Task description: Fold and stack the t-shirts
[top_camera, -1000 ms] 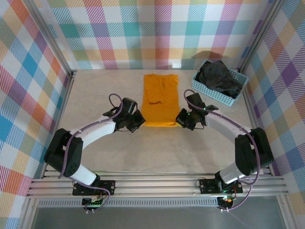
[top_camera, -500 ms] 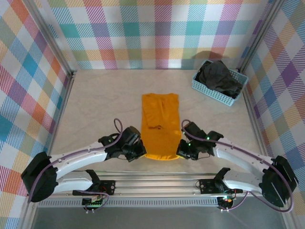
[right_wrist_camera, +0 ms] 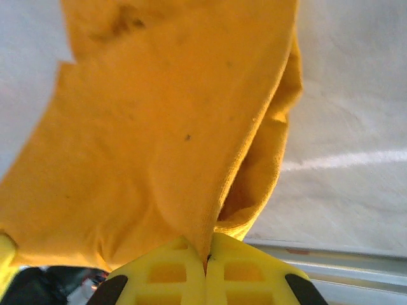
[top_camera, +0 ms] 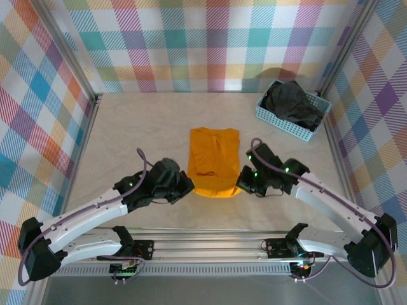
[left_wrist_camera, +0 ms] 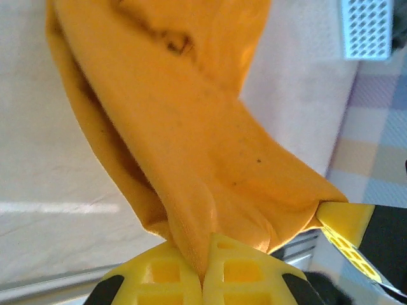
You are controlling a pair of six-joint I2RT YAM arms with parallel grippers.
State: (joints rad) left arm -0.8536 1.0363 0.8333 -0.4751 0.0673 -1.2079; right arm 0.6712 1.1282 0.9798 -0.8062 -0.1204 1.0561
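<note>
The orange-yellow t-shirt (top_camera: 213, 161) lies folded lengthwise in the middle of the table, its near hem lifted. My left gripper (top_camera: 185, 186) is shut on the hem's left corner, and in the left wrist view the cloth (left_wrist_camera: 191, 146) is pinched between the yellow fingers (left_wrist_camera: 159, 276). My right gripper (top_camera: 243, 184) is shut on the right corner; the shirt (right_wrist_camera: 159, 127) hangs from its fingers (right_wrist_camera: 254, 273) in the right wrist view. The charcoal-black t-shirt (top_camera: 289, 103) lies crumpled in the basket.
The light blue lattice basket (top_camera: 280, 123) stands at the back right corner, seen again as the basket (left_wrist_camera: 365, 28) in the left wrist view. Plaid walls close in three sides. A metal rail (top_camera: 210, 244) runs along the near table edge.
Both grippers first drew the shirt's near hem toward the front edge, then carried it back a little and upward. The shirt has slid toward the arms from the table's far part.
</note>
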